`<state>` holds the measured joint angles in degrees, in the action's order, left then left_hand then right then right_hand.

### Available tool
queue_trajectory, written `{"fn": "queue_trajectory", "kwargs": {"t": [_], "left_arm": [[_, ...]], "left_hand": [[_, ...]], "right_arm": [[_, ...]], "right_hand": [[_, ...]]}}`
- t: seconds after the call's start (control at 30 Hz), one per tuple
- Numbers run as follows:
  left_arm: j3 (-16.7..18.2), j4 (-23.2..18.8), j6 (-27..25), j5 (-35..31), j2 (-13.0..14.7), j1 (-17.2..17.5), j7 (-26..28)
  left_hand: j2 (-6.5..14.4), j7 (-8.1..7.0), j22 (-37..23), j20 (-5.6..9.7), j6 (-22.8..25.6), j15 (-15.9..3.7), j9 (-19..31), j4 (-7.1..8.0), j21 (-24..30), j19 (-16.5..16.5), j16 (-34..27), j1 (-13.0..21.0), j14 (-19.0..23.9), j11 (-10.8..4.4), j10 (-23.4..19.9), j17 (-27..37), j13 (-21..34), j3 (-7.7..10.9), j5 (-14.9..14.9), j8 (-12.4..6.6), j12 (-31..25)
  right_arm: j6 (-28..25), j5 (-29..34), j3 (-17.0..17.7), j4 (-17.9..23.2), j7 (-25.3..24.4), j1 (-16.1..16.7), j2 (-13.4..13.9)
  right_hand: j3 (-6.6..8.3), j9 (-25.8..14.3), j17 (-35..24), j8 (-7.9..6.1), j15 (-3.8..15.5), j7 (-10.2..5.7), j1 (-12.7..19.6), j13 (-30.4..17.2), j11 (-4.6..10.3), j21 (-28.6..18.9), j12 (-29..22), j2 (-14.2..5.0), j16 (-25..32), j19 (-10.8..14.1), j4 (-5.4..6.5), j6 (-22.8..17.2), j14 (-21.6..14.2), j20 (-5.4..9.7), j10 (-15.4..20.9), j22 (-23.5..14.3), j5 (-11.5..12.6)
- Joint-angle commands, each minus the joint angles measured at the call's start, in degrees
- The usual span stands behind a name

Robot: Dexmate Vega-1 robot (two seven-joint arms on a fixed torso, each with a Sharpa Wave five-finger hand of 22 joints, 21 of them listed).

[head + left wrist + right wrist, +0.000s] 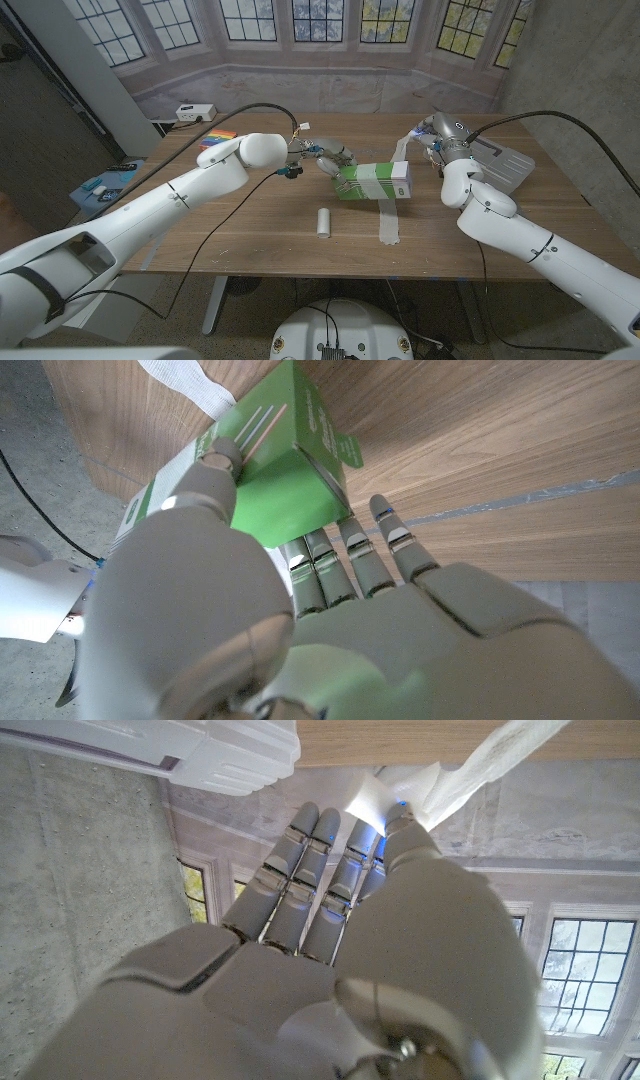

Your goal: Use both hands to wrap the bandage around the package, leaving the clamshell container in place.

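The green package (372, 184) is held above the middle of the table, and the white bandage (390, 222) crosses over it, with one end trailing toward the front. My left hand (331, 161) grips the package's left end; in the left wrist view its thumb (215, 470) presses on the green package (290, 495) and its fingers reach underneath. Up and to the right of the package, my right hand (436, 136) holds the bandage's other end lifted. In the right wrist view the bandage (470, 765) is pinched by my right hand (340, 920).
The white clamshell container (506, 165) sits on the table's right side, just behind my right forearm, and shows as clamshell container (200, 745) too. A small white roll (323, 222) lies in front of the package. A colourful flat item (217, 138) rests far left.
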<state>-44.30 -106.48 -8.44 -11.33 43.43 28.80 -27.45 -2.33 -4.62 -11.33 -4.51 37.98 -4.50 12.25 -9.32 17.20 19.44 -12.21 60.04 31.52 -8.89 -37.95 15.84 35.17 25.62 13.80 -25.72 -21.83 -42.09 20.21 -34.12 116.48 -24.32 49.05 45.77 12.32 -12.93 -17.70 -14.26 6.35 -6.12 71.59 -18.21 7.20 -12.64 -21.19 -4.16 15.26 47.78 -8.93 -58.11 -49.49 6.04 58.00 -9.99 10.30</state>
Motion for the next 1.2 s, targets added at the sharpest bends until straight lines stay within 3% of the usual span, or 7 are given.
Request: {"fn": "queue_trajectory", "kwargs": {"t": [0.03,1.2], "left_arm": [[-0.55,0.70,0.30,-0.21,-0.36,-0.81,-1.11],[-3.33,3.96,-0.89,-0.91,-1.92,-4.05,-5.66]], "left_hand": [[5.33,2.81,-0.28,-0.10,4.13,0.57,0.29,0.57,0.32,-0.19,-0.13,-4.53,0.13,0.19,-0.34,0.14,0.28,0.93,0.46,-7.34,-0.02],[5.52,2.81,-0.30,-0.10,4.12,0.68,0.31,0.46,0.35,-0.22,-0.16,-4.55,0.02,0.38,-0.28,0.21,0.28,1.07,0.54,-7.25,0.09]], "right_arm": [[1.76,0.94,1.31,0.39,-2.29,1.29,-1.48],[5.33,2.86,3.46,1.26,-4.78,2.80,-3.51]], "right_hand": [[-0.32,-0.07,-0.17,-0.04,7.04,0.15,-0.01,-0.23,-0.05,0.12,-0.24,-0.56,-0.02,0.57,-0.03,-0.60,-0.74,1.33,0.30,-0.28,0.39],[-0.53,-0.08,-0.26,0.06,7.00,0.37,-0.06,-0.29,-0.15,0.09,-0.13,-0.49,-0.08,0.76,-0.01,-0.60,-1.13,1.24,0.41,-0.27,0.38]]}}
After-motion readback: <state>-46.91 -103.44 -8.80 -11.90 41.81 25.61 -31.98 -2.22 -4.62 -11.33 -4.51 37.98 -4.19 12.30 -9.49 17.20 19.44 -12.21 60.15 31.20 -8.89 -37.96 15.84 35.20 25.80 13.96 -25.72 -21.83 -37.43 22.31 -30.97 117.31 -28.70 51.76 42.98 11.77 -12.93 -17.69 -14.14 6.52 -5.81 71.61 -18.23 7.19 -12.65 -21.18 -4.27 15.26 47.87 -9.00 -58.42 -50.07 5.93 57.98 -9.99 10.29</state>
